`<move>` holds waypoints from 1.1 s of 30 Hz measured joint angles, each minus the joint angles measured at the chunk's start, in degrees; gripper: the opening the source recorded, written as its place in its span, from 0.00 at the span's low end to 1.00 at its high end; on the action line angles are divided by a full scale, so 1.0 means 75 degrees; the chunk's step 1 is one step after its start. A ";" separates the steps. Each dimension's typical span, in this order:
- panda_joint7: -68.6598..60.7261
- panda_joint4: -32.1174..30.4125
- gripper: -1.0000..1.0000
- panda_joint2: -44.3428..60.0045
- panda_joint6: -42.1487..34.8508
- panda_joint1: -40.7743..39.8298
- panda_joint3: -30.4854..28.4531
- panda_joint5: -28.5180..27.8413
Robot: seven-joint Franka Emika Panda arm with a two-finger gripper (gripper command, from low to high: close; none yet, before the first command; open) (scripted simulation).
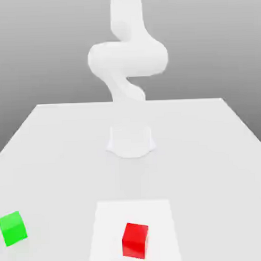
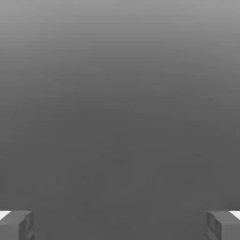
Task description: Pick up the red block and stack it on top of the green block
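The red block (image 1: pixel 135 240) sits on the white table (image 1: pixel 59 151) near its front edge, about in the middle. The green block (image 1: pixel 12 228) rests on the table far toward the exterior view's left, well apart from the red one. In the hand view my gripper (image 2: pixel 120 226) is open, with one grey fingertip (image 2: pixel 16 225) and the other spread wide apart, nothing between them and plain grey background beyond. My white arm (image 1: pixel 127 58) rises from the table's middle, well behind both blocks.
The arm's round base (image 1: pixel 131 140) stands at the table's centre. A paler square patch (image 1: pixel 104 234) lies on the table under the red block. The table's side edges run outward toward the front.
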 joint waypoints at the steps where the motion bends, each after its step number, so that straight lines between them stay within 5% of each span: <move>1: 0.0110 -0.0073 0.50 0.0302 0.0123 -0.0068 0.0069 -0.0055; 15: 0.1442 -0.1022 0.50 0.4217 0.1731 -0.0570 0.0513 -0.0659; 28: 0.1897 -0.1488 0.50 0.7749 0.3704 -0.0492 0.0438 -0.0464; 29: 0.1939 -0.1450 0.00 0.8014 0.3924 -0.0439 0.0374 -0.0521; 33: 0.1947 -0.1450 0.00 0.8014 0.3929 -0.0439 0.0377 -0.0527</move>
